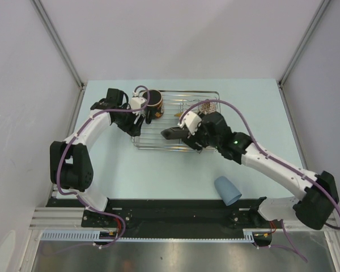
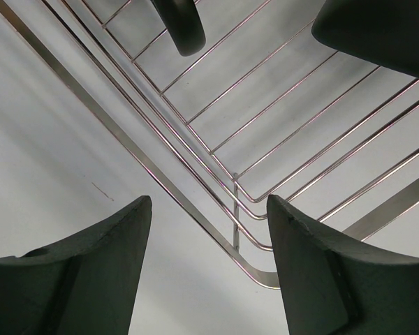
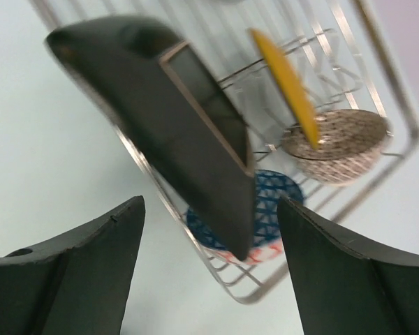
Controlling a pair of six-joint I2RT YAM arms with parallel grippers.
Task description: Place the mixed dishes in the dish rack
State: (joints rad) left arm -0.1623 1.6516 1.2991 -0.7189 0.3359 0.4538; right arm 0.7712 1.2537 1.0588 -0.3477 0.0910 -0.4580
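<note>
Well, blue cup (image 1: 228, 190) alone on worktop (image 1: 158, 175), 5 o'clock of rack (image 1: 187, 92) | likely light, rigid, slick, chippable; pinch across wall near rim | left fingers (image 2: 84, 279) spread, right fingers (image 3: 70, 272) spread, both empty

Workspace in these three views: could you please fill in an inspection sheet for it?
Surface: light-blue table, even.
Job's things: dish rack holds dark mug, beige bowl and blue bowl; dark plate tilted on edge at its rim; light-blue cup lies on the table, outside.
Clutter: nothing seen.
Grippers: left gripper above a rack corner, fingers open; right gripper facing the plate, fingers open.
Cables: purple cables run along both arms.
Surroundings: white walls, metal posts.
</note>
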